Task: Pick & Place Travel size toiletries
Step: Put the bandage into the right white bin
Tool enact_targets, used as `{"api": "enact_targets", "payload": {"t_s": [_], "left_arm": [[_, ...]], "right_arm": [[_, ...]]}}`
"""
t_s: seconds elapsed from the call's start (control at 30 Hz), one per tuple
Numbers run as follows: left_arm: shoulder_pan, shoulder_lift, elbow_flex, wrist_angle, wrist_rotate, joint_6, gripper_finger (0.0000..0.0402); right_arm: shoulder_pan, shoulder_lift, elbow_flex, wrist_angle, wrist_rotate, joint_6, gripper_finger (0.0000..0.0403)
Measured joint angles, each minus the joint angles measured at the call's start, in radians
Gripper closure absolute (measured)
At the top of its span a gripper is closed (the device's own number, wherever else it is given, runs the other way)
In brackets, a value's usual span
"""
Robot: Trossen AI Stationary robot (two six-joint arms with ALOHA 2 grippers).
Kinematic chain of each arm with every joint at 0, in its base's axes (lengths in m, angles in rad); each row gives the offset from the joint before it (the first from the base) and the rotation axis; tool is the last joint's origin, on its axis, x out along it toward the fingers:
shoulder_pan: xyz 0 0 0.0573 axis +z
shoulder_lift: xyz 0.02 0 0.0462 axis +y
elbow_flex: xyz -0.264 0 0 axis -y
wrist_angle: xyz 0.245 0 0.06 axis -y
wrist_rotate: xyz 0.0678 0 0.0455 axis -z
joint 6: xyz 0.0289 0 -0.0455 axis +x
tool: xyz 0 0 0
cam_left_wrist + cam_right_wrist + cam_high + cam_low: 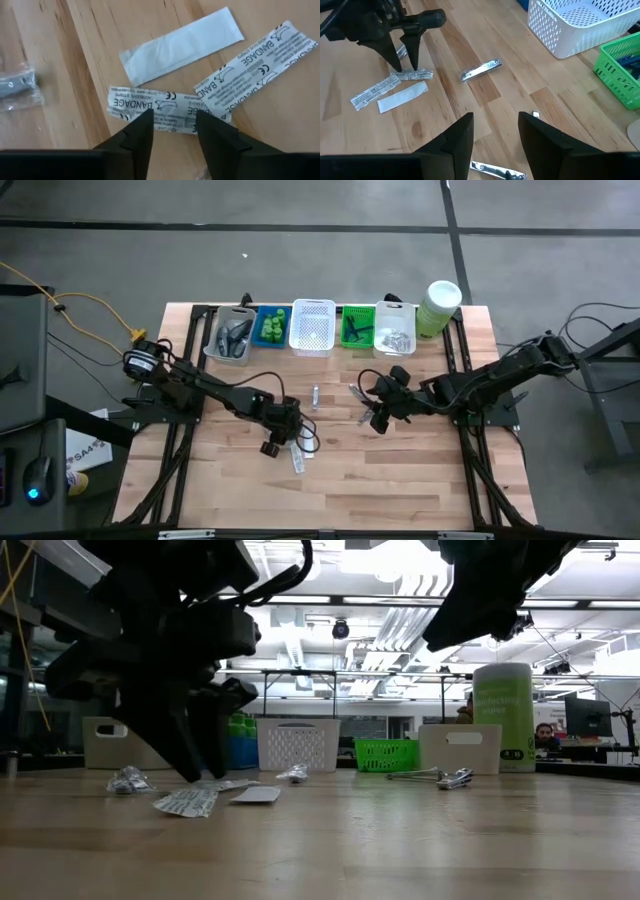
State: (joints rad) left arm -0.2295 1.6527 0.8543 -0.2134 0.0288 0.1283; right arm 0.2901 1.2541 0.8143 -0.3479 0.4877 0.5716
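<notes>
The left arm reaches across the counter (400,490), its end effector (172,122) pointing down, fingers narrowly apart over one bandage sachet (165,107) lying crosswise beneath them, nothing lifted. Two more sachets (182,45) lie just beyond. The right end effector (495,125) hovers part-open, empty, above a silvery nail clipper (481,70).

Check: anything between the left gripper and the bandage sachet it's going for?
Nothing visible. The left gripper stands right over the printed bandage sachet, fingers open above it. A second bandage sachet overlaps its far end, and a plain white sachet lies just beyond, neither between fingers and target.
</notes>
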Motion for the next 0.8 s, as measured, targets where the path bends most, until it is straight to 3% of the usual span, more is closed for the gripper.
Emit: {"api": "enact_targets", "payload": {"t_s": [0.27, 0.8], "left_arm": [[0.007, 0.014, 0.0, 0.015, -0.018, 0.105, 0.0234], [0.008, 0.115, 0.007, 0.053, -0.005, 0.097, 0.0238]], "right_arm": [[0.0, 0.0, 0.0, -0.001, 0.002, -0.009, 0.0254], [0.0, 0.0, 0.0, -0.001, 0.003, -0.016, 0.0254]]}}
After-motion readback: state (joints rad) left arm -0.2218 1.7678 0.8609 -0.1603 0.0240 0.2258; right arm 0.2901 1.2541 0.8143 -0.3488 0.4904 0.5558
